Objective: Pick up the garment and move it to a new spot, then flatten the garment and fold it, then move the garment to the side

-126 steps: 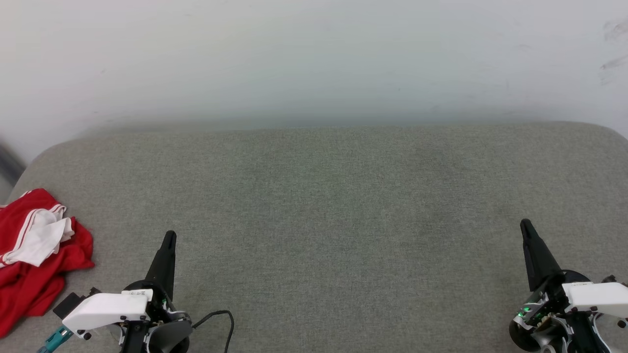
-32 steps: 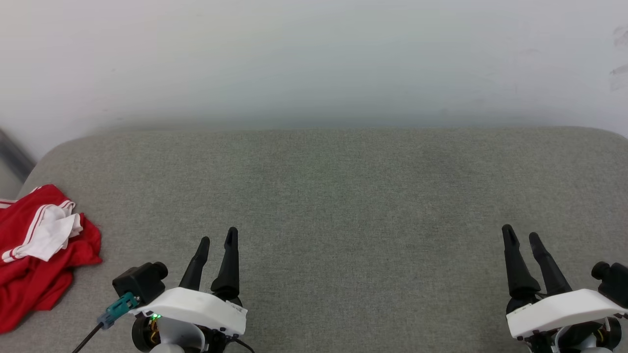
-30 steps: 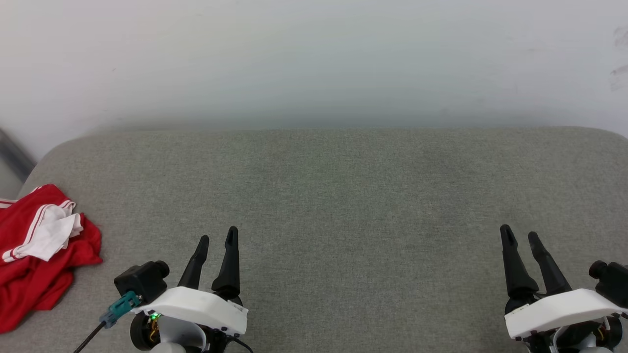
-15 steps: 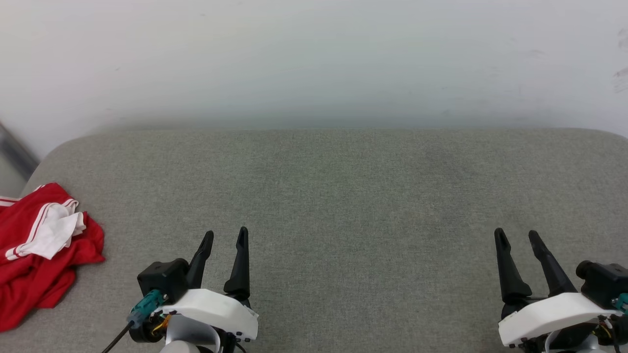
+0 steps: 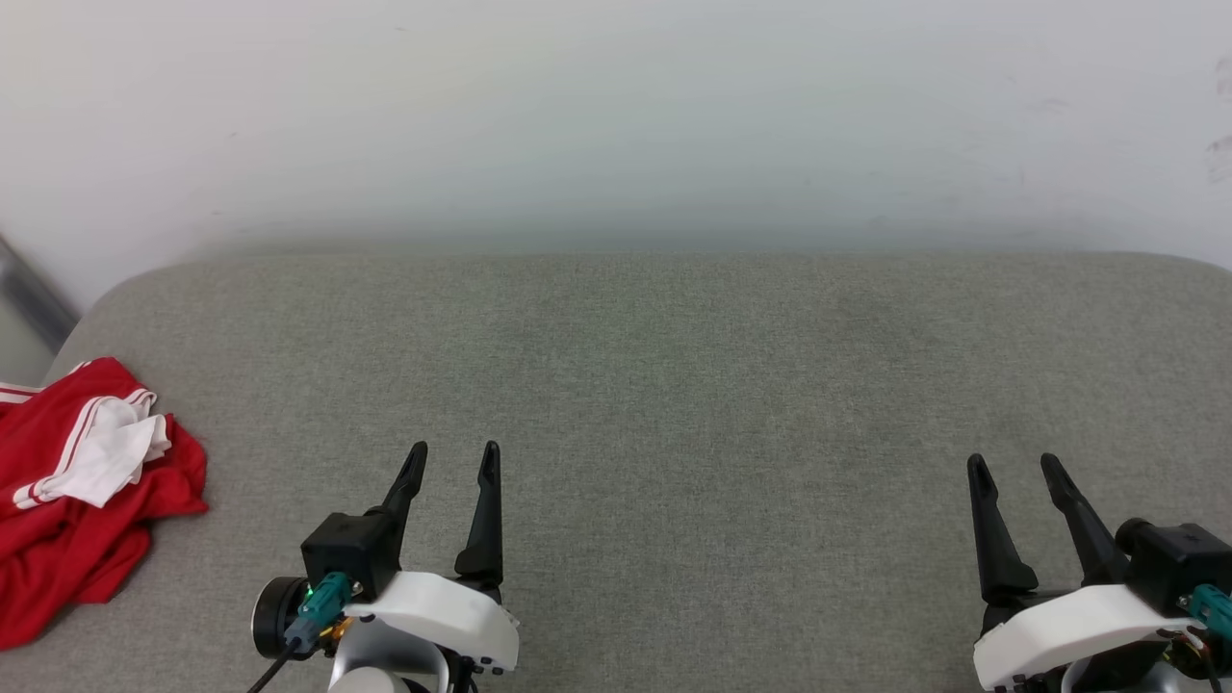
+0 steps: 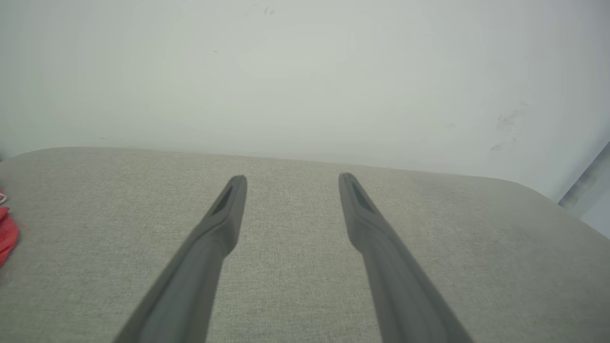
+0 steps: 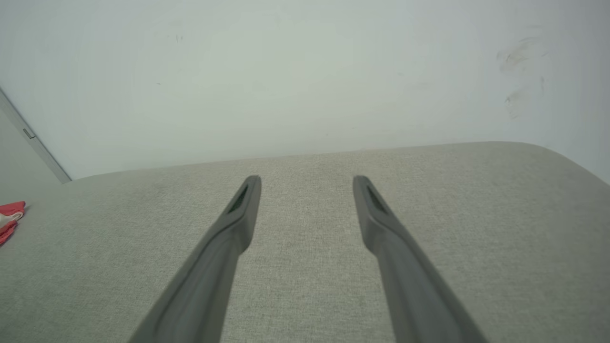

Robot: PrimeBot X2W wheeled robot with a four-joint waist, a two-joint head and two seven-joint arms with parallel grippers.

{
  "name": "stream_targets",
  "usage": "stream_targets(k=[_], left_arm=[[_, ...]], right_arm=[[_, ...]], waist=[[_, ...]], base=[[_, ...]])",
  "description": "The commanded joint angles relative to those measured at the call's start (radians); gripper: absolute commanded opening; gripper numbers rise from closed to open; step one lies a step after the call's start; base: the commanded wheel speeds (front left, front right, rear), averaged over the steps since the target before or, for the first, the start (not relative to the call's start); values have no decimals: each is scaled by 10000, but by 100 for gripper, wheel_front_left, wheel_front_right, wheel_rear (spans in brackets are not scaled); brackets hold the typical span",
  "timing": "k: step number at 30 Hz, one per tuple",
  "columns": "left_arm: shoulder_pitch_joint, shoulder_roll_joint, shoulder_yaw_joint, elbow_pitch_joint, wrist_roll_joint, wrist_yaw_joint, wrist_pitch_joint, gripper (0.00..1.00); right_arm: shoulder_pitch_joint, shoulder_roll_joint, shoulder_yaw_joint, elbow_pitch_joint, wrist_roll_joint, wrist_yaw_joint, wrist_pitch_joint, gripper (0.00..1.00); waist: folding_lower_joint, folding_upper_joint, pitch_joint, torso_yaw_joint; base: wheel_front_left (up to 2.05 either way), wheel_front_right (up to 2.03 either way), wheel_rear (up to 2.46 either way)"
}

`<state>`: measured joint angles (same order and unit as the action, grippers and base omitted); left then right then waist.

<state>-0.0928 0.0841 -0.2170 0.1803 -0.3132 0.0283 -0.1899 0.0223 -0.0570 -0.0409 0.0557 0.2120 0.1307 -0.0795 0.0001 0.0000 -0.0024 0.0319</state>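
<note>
The soft red jersey shirt (image 5: 87,500) with white, stripe-edged sleeves is lying crumpled at the left edge of the big grey cloth pad (image 5: 674,385).
The left gripper (image 5: 454,449) and the right gripper (image 5: 1013,460) are sitting over the pad's near side, both wide open and holding nothing, away from the shirt.

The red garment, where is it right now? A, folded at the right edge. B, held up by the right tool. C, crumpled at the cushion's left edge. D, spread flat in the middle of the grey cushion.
C: the garment lies bunched at the left edge of the grey cushion, untouched by the open left tool and right tool.
</note>
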Motion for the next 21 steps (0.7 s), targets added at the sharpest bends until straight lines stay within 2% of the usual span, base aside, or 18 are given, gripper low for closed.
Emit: stream_targets(k=[1, 21], left_arm=[[-215, 49, -62, -86, 300, 75, -120, 100], [-203, -38, -272, 62, 1532, 224, -513, 100]], right_arm=[[12, 42, -10, -143, -276, 0, -96, 100], [90, 76, -61, 45, -1248, 0, -436, 100]], waist=[[-1, 0, -2, 8], [-1, 0, -18, 77]], base=[[0, 0, 0], [0, 0, 0]])
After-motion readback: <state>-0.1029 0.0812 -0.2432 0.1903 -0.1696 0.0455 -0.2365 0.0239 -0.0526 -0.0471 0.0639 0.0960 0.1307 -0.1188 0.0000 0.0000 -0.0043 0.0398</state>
